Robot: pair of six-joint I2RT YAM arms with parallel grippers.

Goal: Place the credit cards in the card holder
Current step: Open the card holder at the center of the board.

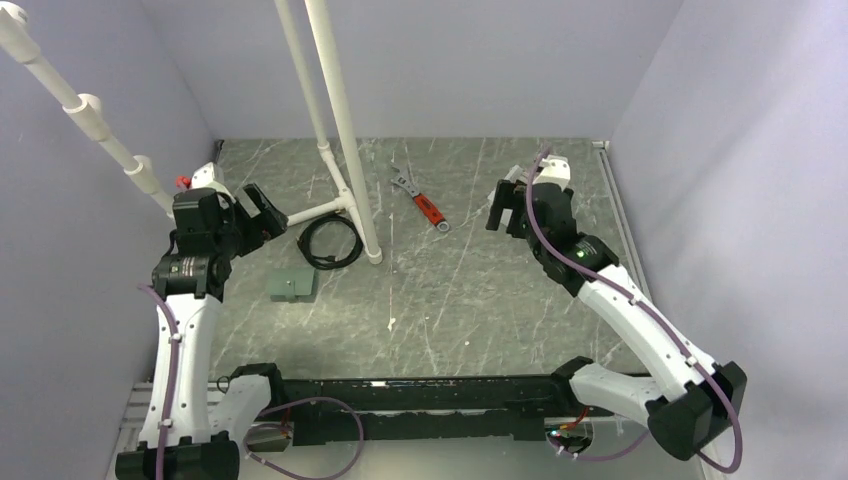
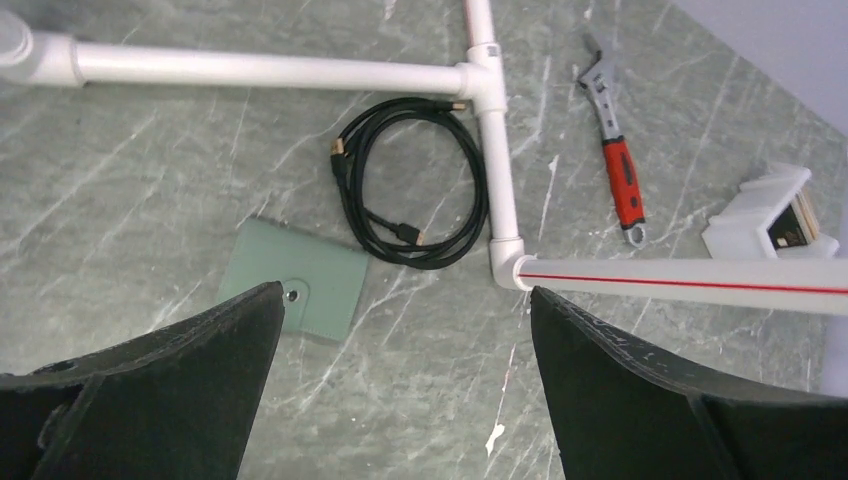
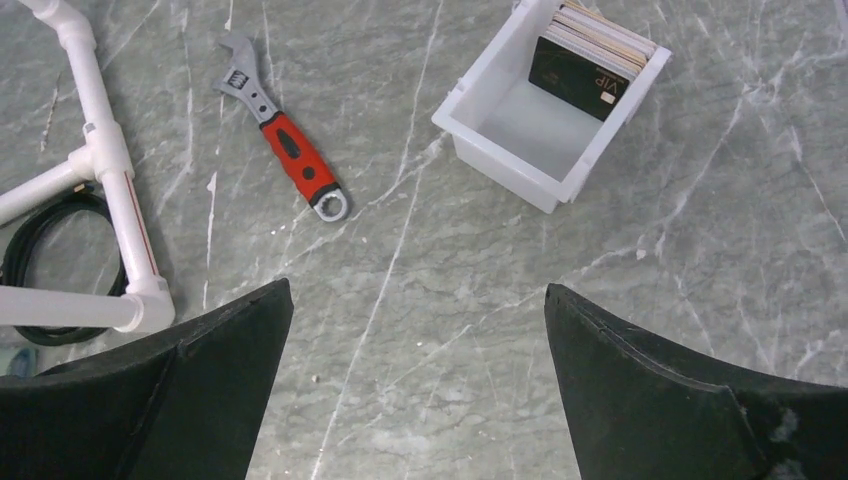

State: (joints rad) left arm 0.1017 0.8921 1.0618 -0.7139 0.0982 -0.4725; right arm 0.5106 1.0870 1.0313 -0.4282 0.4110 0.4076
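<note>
The card holder (image 1: 291, 285) is a grey-green wallet lying shut and flat on the table, left of centre. In the left wrist view it (image 2: 305, 270) lies just beyond my left finger, its snap tab showing. The credit cards (image 3: 590, 55) stand on edge as a stack in a white tub (image 3: 520, 150), with a black card in front and tan edges behind. No light blue card shows. My left gripper (image 2: 405, 290) is open and empty above the table beside the wallet. My right gripper (image 3: 418, 285) is open and empty, short of the tub.
A white PVC pipe frame (image 1: 345, 120) stands at the back left, with its foot on the table (image 2: 495, 150). A coiled black cable (image 2: 410, 180) lies next to the wallet. A red-handled wrench (image 3: 290, 145) lies between the pipe and the tub.
</note>
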